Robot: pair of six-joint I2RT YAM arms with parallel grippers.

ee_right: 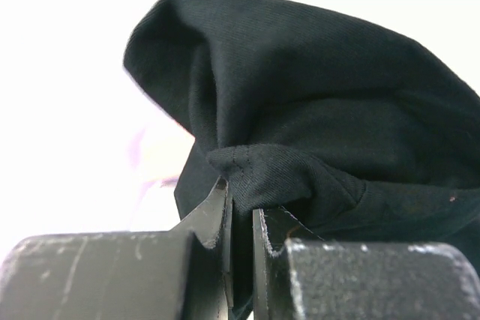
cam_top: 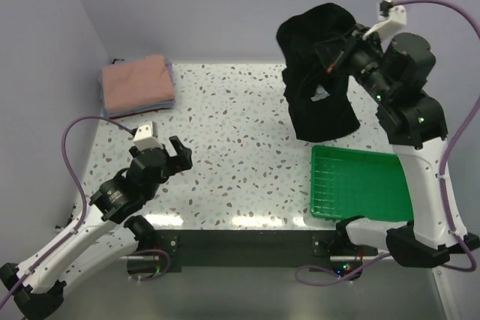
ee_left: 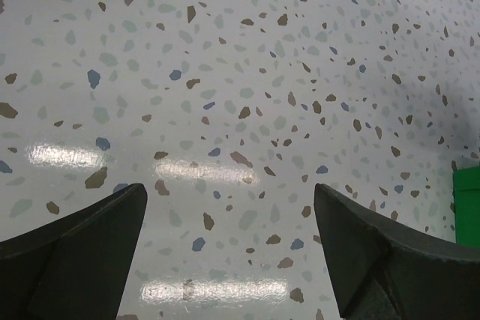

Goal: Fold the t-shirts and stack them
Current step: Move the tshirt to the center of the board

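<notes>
Folded stack (cam_top: 139, 85), upper left of the overhead view: shirts lying flat in a neat pile at the far corner of the surface (cam_top: 240, 133). Salmon-pink on top, with lavender and bluish edges showing beneath it. How many are in the pile cannot be told.

Left end effector (cam_top: 163, 157), lower left: fingers spread wide with nothing between them. It hovers over bare speckled top, well apart from the pile and from any cloth.

Middle of the surface: no shirt laid out there.

Black shirt (cam_top: 319, 73), upper right: raised and bunched, hanging in loose folds. The hem drops toward the far edge of the tray (cam_top: 360, 185). Whether it touches the surface cannot be told. A small white mark shows on the cloth.

Right end effector (ee_right: 241, 207), upper right: clamped tight on a gathered fold of the black shirt, with cloth pinched between the fingers in the wrist view.

Tray, lower right: green plastic, nothing in it.

Done, as judged: the pink, lavender and bluish shirts are folded and stacked.

Left to do, as judged: the black shirt is unfolded. It needs spreading flat, folding, and placing on the pile. This looks like the last garment.
</notes>
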